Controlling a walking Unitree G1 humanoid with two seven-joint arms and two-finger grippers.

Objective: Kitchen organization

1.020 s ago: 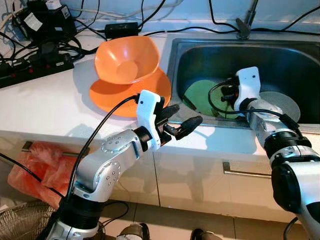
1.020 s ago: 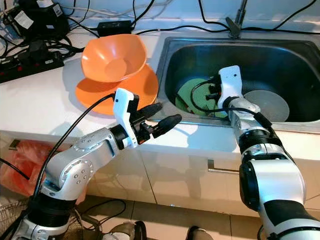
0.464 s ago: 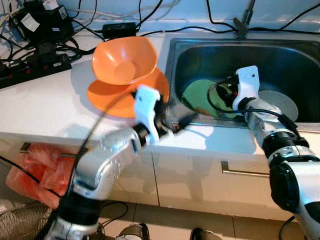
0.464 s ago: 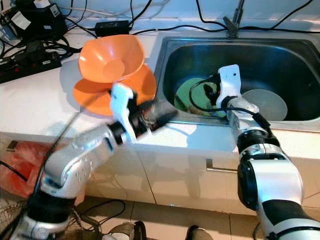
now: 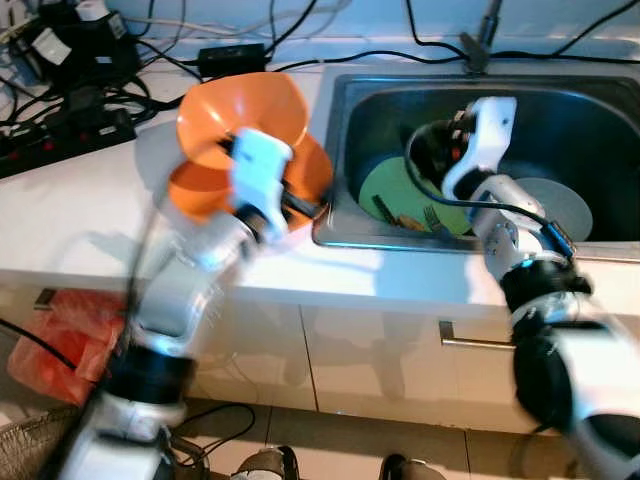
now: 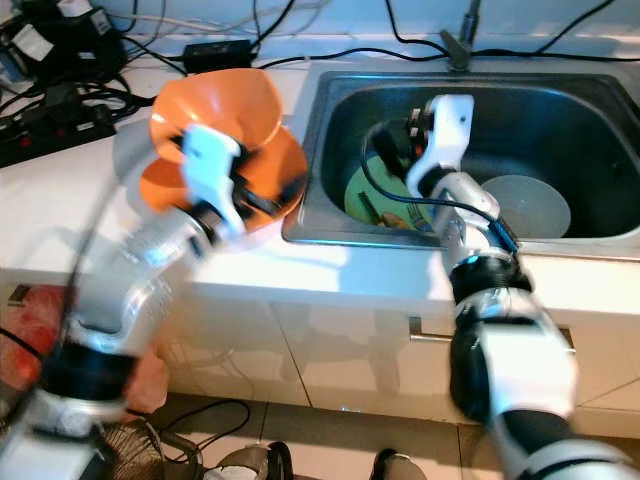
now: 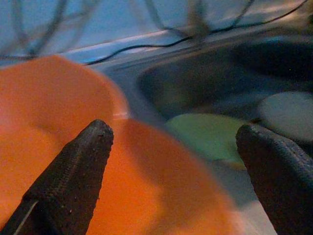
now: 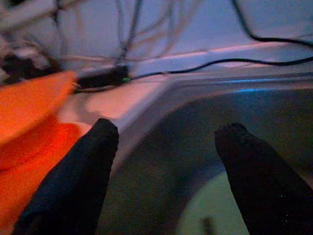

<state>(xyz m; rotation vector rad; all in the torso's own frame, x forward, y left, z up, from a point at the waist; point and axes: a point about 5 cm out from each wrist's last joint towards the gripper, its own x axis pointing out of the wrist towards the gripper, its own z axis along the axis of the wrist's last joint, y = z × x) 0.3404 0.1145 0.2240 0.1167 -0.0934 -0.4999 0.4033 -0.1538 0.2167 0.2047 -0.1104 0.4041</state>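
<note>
White counter (image 5: 90, 200) carries the orange dishes, and my left gripper (image 7: 171, 161) has swung up from the counter's front edge to the orange plate (image 5: 195, 190) in the last second. Its fingers (image 7: 73, 171) stand wide apart, holding nothing, the plate's rim between them in the wrist view. The orange bowl (image 5: 235, 115) sits on that plate. I judge I am about to take hold of the plate or the bowl, though blur in the head views leaves me unsure which.

The steel sink (image 5: 600, 130) lies just beside the dishes. My right gripper (image 8: 164, 161) has lifted higher over it, jaws spread and empty. The green plate (image 5: 400, 195) lies on the sink floor with a grey plate (image 5: 555, 200) beside it.

Black cables and a power strip (image 5: 60, 125) crowd the counter's back edge. A red bag (image 5: 50, 345) hangs below the counter.
</note>
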